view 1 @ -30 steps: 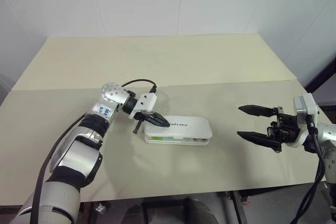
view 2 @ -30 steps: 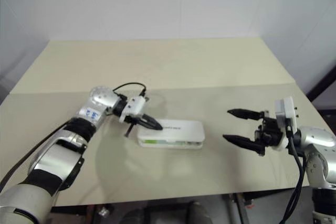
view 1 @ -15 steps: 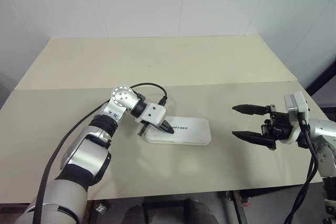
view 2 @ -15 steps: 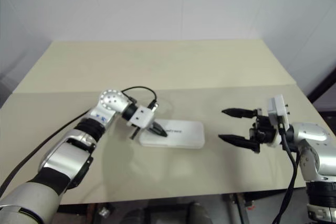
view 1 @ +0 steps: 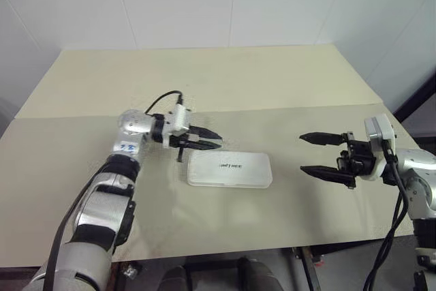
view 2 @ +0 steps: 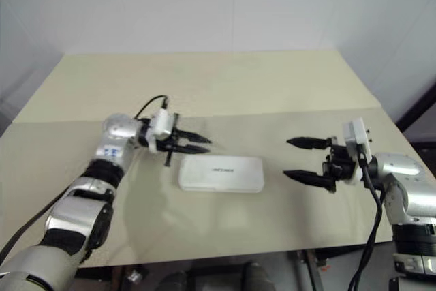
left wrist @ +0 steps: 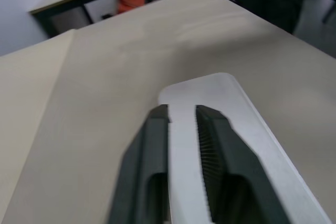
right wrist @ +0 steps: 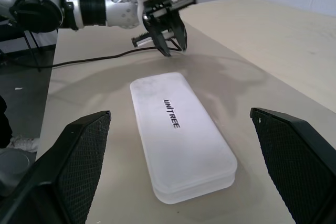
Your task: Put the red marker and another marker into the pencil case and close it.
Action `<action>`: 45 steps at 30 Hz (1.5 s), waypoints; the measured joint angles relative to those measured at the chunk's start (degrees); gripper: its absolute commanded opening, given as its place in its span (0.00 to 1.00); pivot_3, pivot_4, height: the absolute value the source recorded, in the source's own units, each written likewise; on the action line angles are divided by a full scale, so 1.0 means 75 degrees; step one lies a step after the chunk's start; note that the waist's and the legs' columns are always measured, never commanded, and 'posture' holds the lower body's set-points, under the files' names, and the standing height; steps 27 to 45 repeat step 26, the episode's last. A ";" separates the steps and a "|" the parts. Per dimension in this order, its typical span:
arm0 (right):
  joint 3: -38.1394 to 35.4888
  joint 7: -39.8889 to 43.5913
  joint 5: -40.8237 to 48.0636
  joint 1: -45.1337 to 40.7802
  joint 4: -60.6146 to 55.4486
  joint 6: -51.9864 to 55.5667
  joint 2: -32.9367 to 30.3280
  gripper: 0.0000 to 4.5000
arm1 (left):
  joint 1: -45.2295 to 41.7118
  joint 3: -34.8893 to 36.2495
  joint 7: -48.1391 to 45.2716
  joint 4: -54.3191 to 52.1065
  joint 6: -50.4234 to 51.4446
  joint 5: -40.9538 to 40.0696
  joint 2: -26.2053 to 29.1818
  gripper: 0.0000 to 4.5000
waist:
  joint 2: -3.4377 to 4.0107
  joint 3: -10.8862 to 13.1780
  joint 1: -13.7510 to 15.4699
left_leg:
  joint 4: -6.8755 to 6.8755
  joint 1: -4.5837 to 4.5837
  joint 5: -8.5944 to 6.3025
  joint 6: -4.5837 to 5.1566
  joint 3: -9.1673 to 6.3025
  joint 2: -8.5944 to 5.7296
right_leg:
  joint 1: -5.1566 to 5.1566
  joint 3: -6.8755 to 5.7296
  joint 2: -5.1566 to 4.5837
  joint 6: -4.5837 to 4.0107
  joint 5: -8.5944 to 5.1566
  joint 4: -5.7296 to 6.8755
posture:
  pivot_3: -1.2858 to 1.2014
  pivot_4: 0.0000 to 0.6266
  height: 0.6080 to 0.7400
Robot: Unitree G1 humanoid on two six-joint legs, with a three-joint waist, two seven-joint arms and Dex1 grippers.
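I take the pencil case (view 1: 229, 169) as my landmark. It lies flat on the tan table (view 1: 204, 86) with its lid down, the dark lettering facing up on the white top. I cannot see either marker; with the lid shut, nothing of the inside shows.

Nearest to me on the right of the case, my right gripper (view 1: 325, 155) hangs above the table, well apart from the case's right end, pointing toward it. Its two black fingers stand wide apart with nothing between them; from its wrist camera I see the whole case lying lengthwise between the two fingertips, untouched.

At the case's far left corner sits my left gripper (view 1: 208, 141), raised a little above the table and pointing along the case. Its fingers (left wrist: 223, 156) are parted by a narrow gap and hold nothing; through that gap the wrist camera shows the white lid below. From the head cameras the fingertips look just clear of the case rather than resting on it.

Beyond the case, the table runs back to the white wall (view 1: 231, 1).
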 measured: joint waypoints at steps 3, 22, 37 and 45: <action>0.0091 0.0085 -0.0107 -0.0246 0.0241 -0.0053 0.0015 1.00 | 0.0496 0.0364 0.0030 -0.0560 0.0170 -0.0202 0.0265 0.65 | 0.0001 0.0000 0.0009 | 0.0000 0.0000 0.0000 0.0000 0.0001 0.0000 | 0.0000 0.0000 -0.0002 0.0000 0.0000 0.0000 | 0.52 0.24 1.00; 0.0371 0.0406 -0.0509 -0.1165 0.1562 -0.0537 0.0049 1.00 | 0.2357 0.0996 -0.0003 -0.3279 0.2561 -0.1314 0.1671 1.00 | 0.0003 0.0000 0.0000 | -0.0023 0.0007 -0.0001 -0.0002 0.0005 0.0005 | -0.0008 -0.0002 -0.0003 -0.0021 -0.0010 0.0004 | 0.52 0.24 1.00; 0.0361 0.0386 -0.0474 -0.0925 0.1251 -0.0518 0.0076 1.00 | 0.2357 0.1351 0.0260 -0.3318 0.2565 -0.1481 0.1641 1.00 | 0.0002 0.0000 0.0009 | -0.0024 0.0006 -0.0001 -0.0002 0.0005 0.0005 | -0.0009 -0.0002 -0.0004 -0.0024 -0.0011 0.0004 | 0.52 0.24 1.00; 0.0361 0.0386 -0.0474 -0.0925 0.1251 -0.0518 0.0076 1.00 | 0.2357 0.1351 0.0260 -0.3318 0.2565 -0.1481 0.1641 1.00 | 0.0002 0.0000 0.0009 | -0.0024 0.0006 -0.0001 -0.0002 0.0005 0.0005 | -0.0009 -0.0002 -0.0004 -0.0024 -0.0011 0.0004 | 0.52 0.24 1.00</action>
